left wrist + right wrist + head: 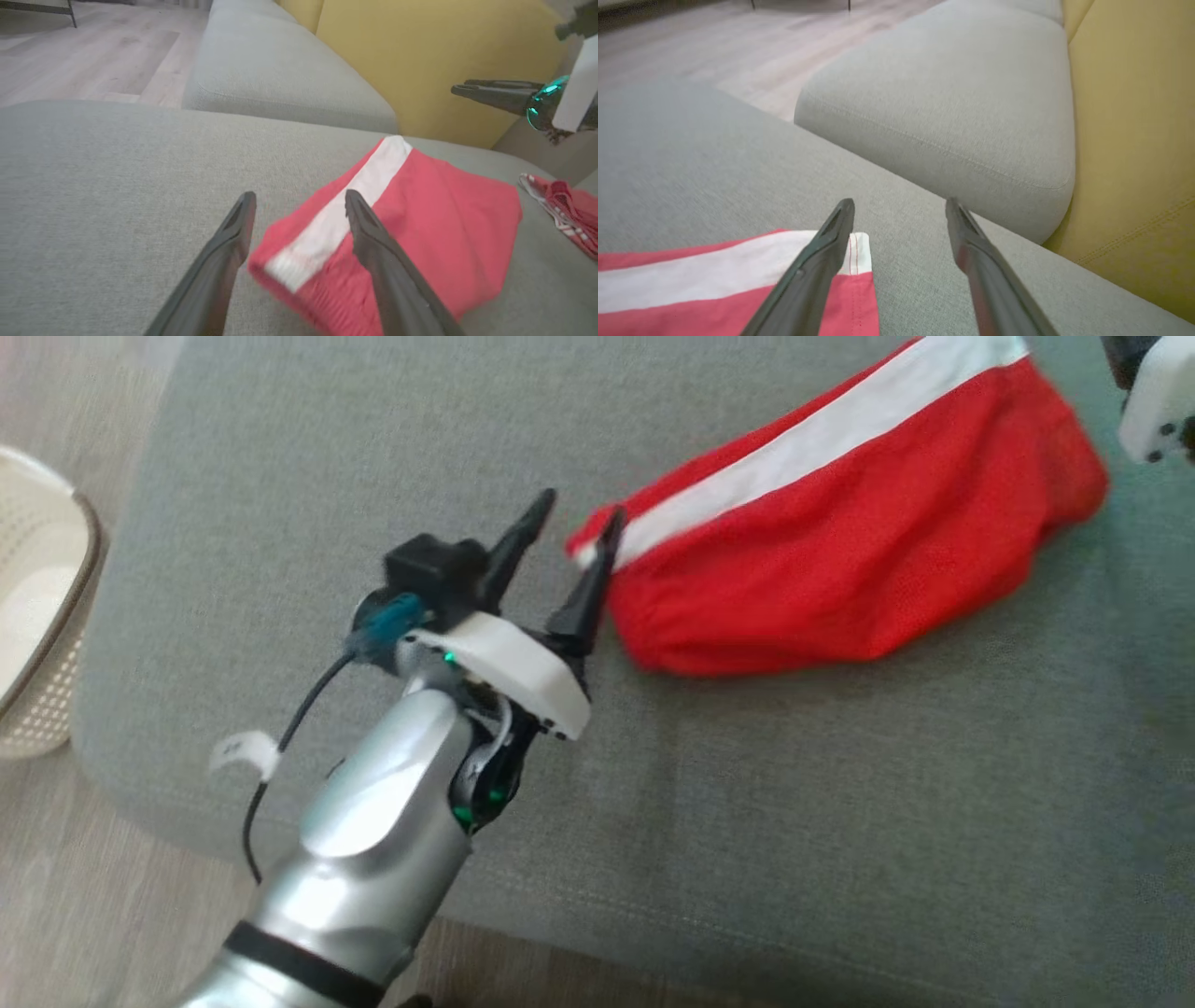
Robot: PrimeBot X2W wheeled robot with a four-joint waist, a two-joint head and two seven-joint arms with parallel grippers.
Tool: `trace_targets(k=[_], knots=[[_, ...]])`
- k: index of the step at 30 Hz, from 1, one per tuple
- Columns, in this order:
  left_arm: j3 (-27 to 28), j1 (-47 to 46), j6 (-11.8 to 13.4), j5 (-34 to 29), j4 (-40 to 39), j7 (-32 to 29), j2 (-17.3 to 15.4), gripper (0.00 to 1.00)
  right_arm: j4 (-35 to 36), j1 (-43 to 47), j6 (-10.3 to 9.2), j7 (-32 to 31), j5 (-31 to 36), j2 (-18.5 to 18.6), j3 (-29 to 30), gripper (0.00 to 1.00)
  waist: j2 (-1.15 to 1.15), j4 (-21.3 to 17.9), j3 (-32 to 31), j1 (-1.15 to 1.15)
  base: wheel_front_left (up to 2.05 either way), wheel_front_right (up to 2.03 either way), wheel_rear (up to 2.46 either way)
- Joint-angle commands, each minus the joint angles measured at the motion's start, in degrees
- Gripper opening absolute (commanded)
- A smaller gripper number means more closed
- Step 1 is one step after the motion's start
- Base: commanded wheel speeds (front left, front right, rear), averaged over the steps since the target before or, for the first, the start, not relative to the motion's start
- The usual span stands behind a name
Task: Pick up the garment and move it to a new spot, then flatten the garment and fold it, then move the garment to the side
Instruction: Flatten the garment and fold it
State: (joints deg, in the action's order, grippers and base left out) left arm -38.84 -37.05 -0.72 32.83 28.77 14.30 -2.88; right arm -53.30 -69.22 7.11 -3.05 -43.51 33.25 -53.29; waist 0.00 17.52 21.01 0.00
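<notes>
The grey sofa seat is bearing the red shorts, lying folded, white stripe uppermost; I am judging the fold done and the sideways move pending. My left gripper is hovering, jaws spread and empty, at their left end. My right gripper is gaping at the opposite stripe end. Counting: one seat, one pair of shorts, two grippers, one other red garment lying apart.
</notes>
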Motion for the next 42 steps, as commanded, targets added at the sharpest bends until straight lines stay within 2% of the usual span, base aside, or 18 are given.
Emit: trace_targets(k=[1, 8, 15, 19, 25, 33, 42], knots=[[3.97, 1.22, 0.80, -0.80, -2.76, 0.69, -1.44, 1.00, 0.26, 2.43, 0.37, 2.81, -1.12, -0.82, 1.00, 1.00, 0.00, -2.18, -2.84, 0.00, 0.00, 0.00, 0.00], [14.61, 7.22, 1.87, -1.04, -9.07, 0.69, -1.51, 1.00, -0.07, 7.24, 0.37, 13.89, -4.46, -3.25, 5.19, 1.00, 0.00, -5.60, -7.90, 0.00, 0.00, 0.00, 0.00], [20.61, 11.61, 1.52, -6.30, -14.55, 0.69, -1.17, 1.00, 2.23, 11.86, 0.37, 17.70, -3.81, -4.35, 9.21, 1.00, 0.00, -7.97, -11.20, 0.00, 0.00, 0.00, 0.00], [24.42, 15.50, 1.07, -7.70, -16.93, 0.69, -0.60, 1.00, 7.48, 17.22, 0.37, 18.00, 0.43, -4.51, 13.44, 1.00, 0.00, -9.63, -13.56, 0.00, 0.00, 0.00, 0.00], [30.24, 20.88, 0.65, -9.29, -20.43, 0.70, -0.11, 1.00, 17.89, 29.30, 0.37, 18.03, 9.04, -7.38, 26.52, 1.00, 0.00, -12.50, -15.13, 0.00, 0.00, 0.00, 0.00], [29.65, 26.58, -0.43, -10.71, -21.71, 0.70, -0.01, 1.00, 28.48, 44.59, 0.37, 18.04, 20.68, -13.55, 38.01, 1.00, 0.00, -15.21, -16.54, 0.00, 0.00, 0.00, 0.00], [29.05, 30.61, -0.70, -10.34, -23.35, 0.70, 0.00, 1.00, 34.33, 54.04, 0.37, 16.24, 27.71, -19.66, 43.89, 1.00, 0.00, -16.66, -16.94, 0.00, 0.00, 0.00, 0.00]])
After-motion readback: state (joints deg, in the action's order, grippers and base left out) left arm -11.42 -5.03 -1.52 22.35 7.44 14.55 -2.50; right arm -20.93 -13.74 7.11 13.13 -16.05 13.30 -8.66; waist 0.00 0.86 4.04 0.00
